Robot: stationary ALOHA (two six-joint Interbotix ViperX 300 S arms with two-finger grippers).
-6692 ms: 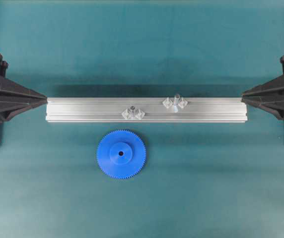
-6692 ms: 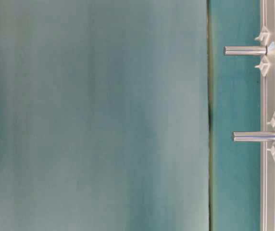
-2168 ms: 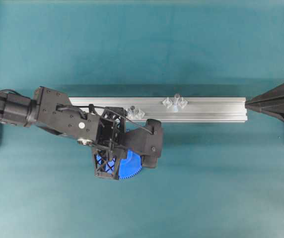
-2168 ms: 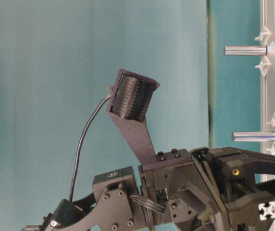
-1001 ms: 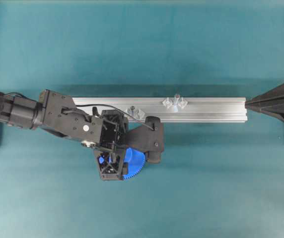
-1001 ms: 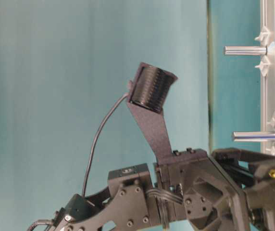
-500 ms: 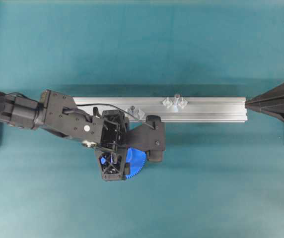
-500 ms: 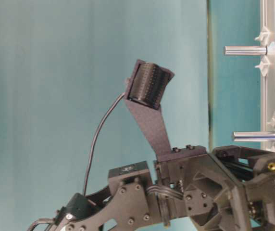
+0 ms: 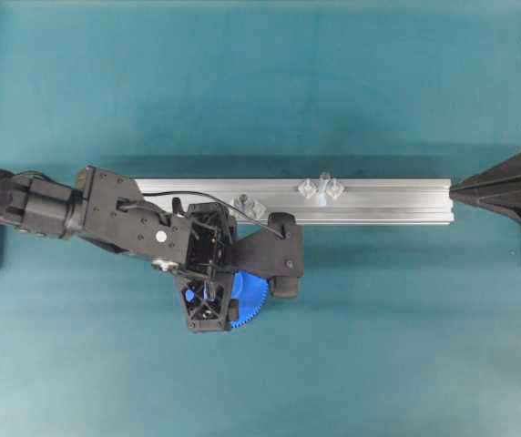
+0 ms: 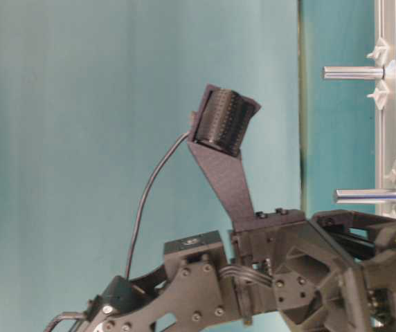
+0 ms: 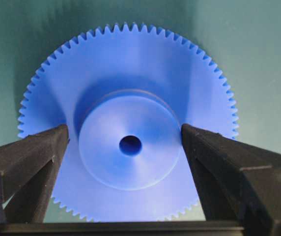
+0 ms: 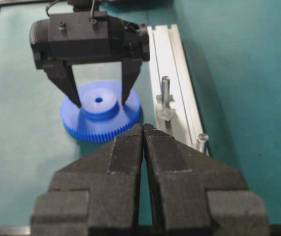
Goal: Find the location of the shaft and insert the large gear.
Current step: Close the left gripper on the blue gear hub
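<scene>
while the teal table (image 9: 379, 346) stretches wide under both arms, the aluminium rail (image 9: 397, 202) lies across its middle and the large gear (image 11: 126, 93) rests flat on the cloth just in front of it, toward the left. the left end effector (image 11: 125, 142) hangs over the gear with its jaws spread, one finger on each side of the raised hub (image 11: 130, 157), not yet pinching it. judged from the left wrist view, a good grasp would mean closing evenly on the hub, keeping the centre hole (image 11: 130, 145) midway between the fingers so the gear lifts level, not tilted. the carry should then end at the shaft (image 9: 324, 178), the taller pin between two spread clear mounts on the rail's right half, not the shorter pin (image 9: 240, 198) beside the arm. the right end effector (image 12: 144, 129) sits parked at the right edge, its jaws pressed together, empty.

seen from overhead, the left arm covers most of the gear, leaving only a blue sliver of teeth. whether the fingertips touch the gear's face cannot be told from any view. the table-level view shows both pins side-on but cuts off the left end effector at the frame's lower right edge, and the gear does not appear there at all. the hole's fit on the shaft cannot be made out.
</scene>
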